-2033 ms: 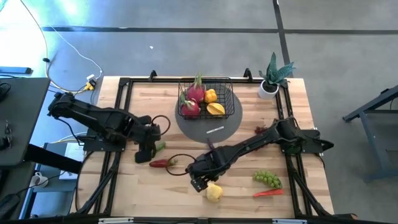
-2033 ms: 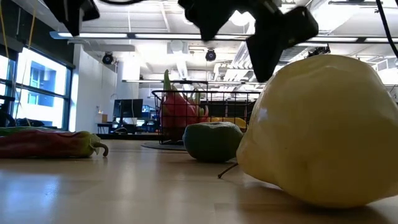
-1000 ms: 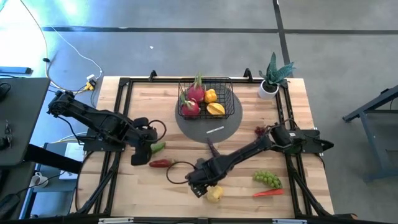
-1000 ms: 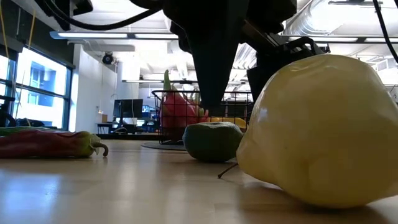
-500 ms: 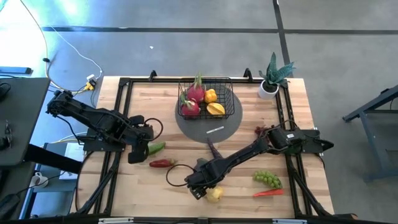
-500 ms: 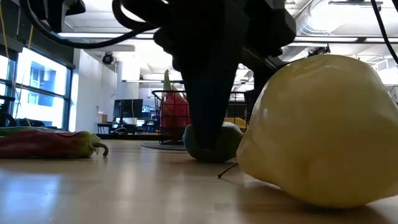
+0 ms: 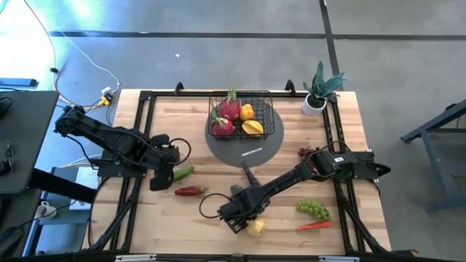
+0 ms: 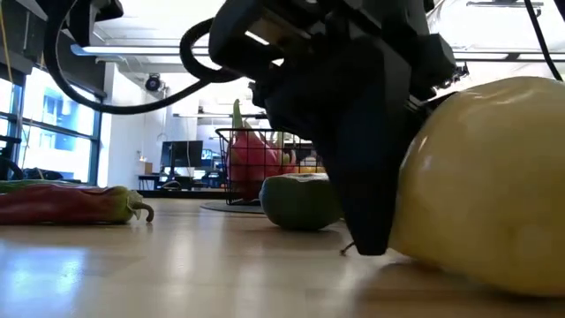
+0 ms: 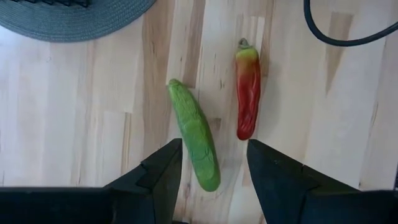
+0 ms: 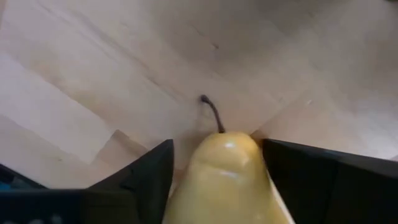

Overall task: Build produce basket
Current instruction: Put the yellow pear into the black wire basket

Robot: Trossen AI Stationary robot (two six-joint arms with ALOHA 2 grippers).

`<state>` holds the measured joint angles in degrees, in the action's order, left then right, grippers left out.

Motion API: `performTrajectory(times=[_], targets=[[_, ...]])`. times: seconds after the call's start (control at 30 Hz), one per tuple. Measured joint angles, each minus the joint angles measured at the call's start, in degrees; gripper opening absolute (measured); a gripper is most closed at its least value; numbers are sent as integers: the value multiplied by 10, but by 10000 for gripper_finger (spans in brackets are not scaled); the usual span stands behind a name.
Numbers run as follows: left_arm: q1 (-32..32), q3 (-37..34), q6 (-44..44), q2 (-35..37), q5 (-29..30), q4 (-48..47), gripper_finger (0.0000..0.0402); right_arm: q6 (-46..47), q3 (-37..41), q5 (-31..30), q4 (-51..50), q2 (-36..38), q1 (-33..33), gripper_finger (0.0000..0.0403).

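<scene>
Centrally, the basket (image 7: 242, 116) is set on a grey mat (image 7: 244, 148), already loaded with dragon fruit. Nearer the front edge, the right gripper (image 7: 242, 218) is closing around a yellow pear (image 10: 227, 180), its fingers flanking the sides for lifting. Meanwhile the left gripper (image 9: 211, 168) is held spread over a cucumber (image 9: 194, 133), a chilli (image 9: 247, 88) just beside it.

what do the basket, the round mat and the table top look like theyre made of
Basket: thin black wire, likely coated metal, an open grid you see through. Mat: grey woven fibre or plastic; fine ribbing shows in the left wrist view. Table top: pale wood planks, visible grain and seams, smooth satin finish.
</scene>
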<state>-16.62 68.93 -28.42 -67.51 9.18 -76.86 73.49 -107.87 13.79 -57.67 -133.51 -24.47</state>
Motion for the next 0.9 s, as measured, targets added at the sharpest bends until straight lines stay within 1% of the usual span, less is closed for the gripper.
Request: performTrajectory(times=[0.23, 0.33, 0.43, 0.63, 0.9], targets=[[0, 0, 1, 0, 8, 0, 172, 0, 0, 9, -4, 0, 1, 140], [0, 0, 1, 0, 16, 0, 172, 0, 0, 13, -8, 0, 1, 110], [0, 0, 1, 0, 19, 0, 172, 0, 0, 14, -8, 0, 1, 94], [0, 0, 11, 0, 20, 0, 172, 2, 0, 22, -8, 0, 1, 83], [0, 0, 12, 0, 20, 0, 172, 2, 0, 22, -8, 0, 1, 39]])
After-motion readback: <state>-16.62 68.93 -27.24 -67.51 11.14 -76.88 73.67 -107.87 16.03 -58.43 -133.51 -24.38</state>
